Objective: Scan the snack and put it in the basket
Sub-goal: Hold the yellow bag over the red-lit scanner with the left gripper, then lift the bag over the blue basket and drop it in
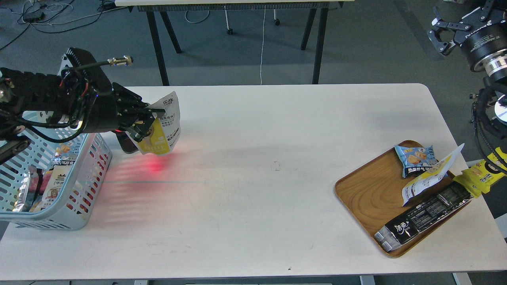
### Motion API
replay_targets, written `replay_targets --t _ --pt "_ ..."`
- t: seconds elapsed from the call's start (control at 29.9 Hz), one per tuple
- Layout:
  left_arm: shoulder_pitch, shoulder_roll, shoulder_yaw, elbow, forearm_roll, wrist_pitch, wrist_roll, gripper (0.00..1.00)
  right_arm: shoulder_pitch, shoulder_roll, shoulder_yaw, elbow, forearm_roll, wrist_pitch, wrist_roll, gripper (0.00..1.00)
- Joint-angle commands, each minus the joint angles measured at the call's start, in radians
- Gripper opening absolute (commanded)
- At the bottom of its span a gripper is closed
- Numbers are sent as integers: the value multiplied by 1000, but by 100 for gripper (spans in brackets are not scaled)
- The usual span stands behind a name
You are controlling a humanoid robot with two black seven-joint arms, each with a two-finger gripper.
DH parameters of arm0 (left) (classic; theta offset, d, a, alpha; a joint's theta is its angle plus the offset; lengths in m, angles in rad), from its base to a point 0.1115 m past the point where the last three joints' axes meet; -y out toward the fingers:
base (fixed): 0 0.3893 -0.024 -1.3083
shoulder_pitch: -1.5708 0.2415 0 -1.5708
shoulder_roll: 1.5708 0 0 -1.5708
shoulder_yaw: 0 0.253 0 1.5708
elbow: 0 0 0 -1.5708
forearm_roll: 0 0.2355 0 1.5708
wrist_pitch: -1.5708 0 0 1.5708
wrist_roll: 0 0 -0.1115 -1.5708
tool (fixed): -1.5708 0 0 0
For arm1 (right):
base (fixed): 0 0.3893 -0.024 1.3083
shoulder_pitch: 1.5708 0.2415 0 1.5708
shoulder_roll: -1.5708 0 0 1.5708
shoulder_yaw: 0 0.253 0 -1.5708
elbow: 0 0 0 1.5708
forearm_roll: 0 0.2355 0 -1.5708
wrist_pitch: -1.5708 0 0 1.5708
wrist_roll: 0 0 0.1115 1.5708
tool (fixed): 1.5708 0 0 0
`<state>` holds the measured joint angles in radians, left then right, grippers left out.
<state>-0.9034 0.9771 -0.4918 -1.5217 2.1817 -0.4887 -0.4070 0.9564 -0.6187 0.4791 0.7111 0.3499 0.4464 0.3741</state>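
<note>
My left gripper (152, 118) is shut on the snack (164, 132), a yellow and white stand-up pouch with its white printed side facing up. It hangs above the table just right of the basket (85, 215). The basket is light blue with slotted sides, at the table's left edge, and holds several packets. A red light spot (156, 166) falls on the table under the pouch. My right gripper (439, 33) is high at the top right, off the table, with its fingers spread and nothing between them.
A wooden tray (364, 194) at the right holds a small blue packet (416, 158), a long black packet (425, 215) and another white and yellow pouch (429, 176). A yellow packet (481, 174) hangs off the table's right edge.
</note>
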Motion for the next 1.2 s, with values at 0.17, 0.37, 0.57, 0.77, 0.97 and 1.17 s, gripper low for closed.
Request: replay_targets --t 0.17,0.37,0.57,0.77,0.97,1.17 --pt "7 -9 12 0 0 0 -4 0 2 5 1 5 -40 0 0 99" --pt "23 -17 42 9 0 0 11 0 2 14 4 5 -40 0 0 99" --pt "24 -17 44 12 0 0 8 0 4 11 4 5 -40 0 0 99" --pt "20 29 -5 -46 0 0 -3 1 5 7 6 4 -40 0 0 99" --pt "14 150 -155 -55 -140 0 -24 3 5 1 6 4 -40 0 0 99" --pt "12 363 -208 -45 -293 0 -82 1 5 1 7 4 -40 0 0 99"
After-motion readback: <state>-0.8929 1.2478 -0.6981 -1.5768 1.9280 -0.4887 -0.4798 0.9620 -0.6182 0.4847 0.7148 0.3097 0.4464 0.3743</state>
